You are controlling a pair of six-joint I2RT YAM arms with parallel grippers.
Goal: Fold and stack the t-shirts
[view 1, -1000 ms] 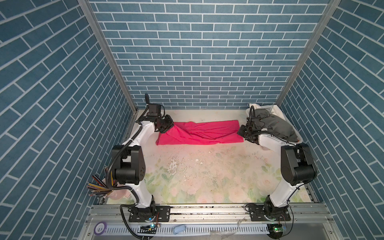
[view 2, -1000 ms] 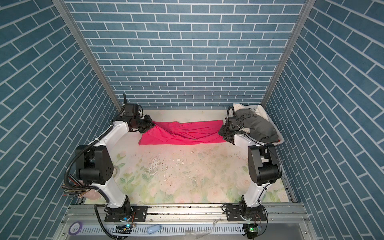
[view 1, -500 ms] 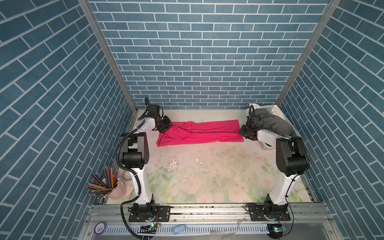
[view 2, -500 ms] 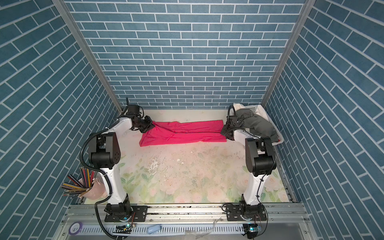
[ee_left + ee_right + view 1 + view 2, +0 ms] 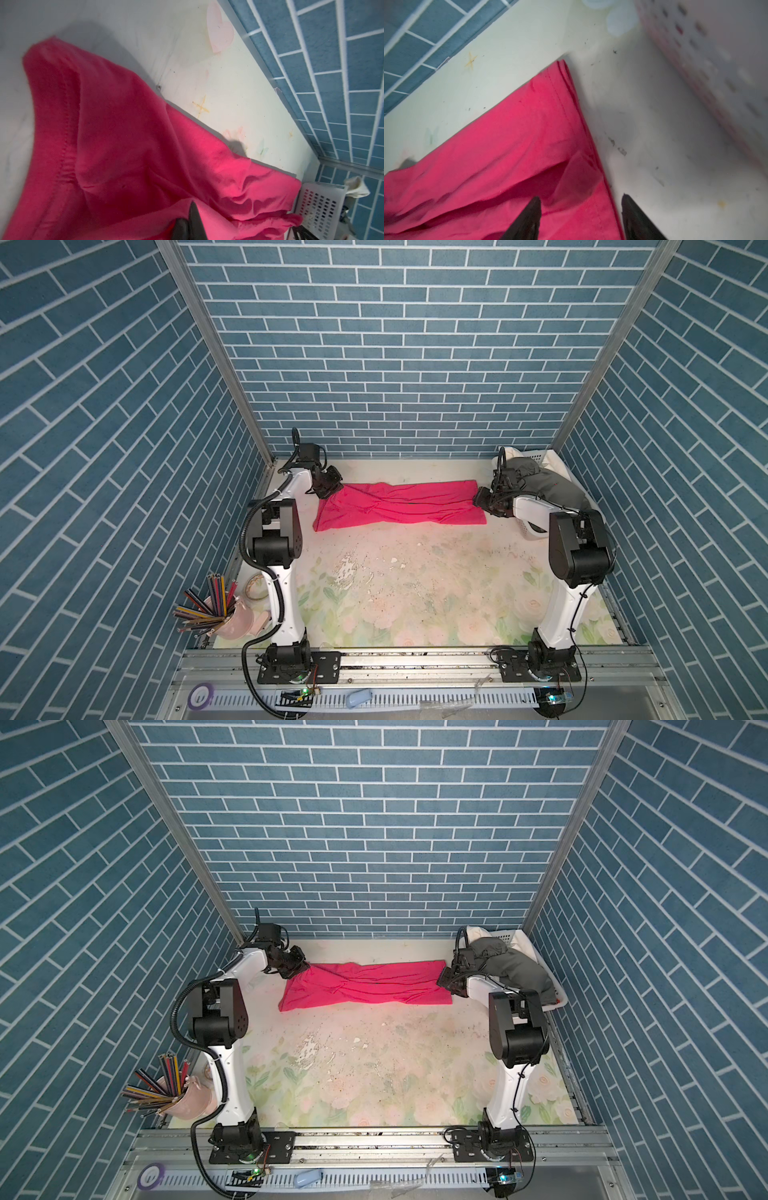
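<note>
A bright pink t-shirt point(image 5: 399, 506) point(image 5: 365, 986) lies folded into a long strip across the back of the table. My left gripper point(image 5: 330, 489) point(image 5: 301, 968) sits at its left end. In the left wrist view its fingers point(image 5: 189, 220) stand close together, and a ridge of pink cloth point(image 5: 124, 145) rises to their tips. My right gripper point(image 5: 478, 501) point(image 5: 442, 979) is at the right end and open. One finger is over the cloth point(image 5: 519, 135) and the other over bare table, with the hem between them point(image 5: 581, 207). A dark grey t-shirt point(image 5: 552, 485) point(image 5: 515, 965) is heaped in the basket.
The white slotted basket point(image 5: 559, 1002) point(image 5: 318, 207) point(image 5: 716, 62) stands in the back right corner, close beside my right gripper, with white cloth point(image 5: 525, 942) in it. A pink cup of pencils point(image 5: 224, 614) and a tape roll point(image 5: 255, 587) sit front left. Brick walls enclose three sides.
My right gripper has opened and let go of the shirt's right end. Both arms' elbows have swung towards the back. The pink strip now lies a little flatter.
</note>
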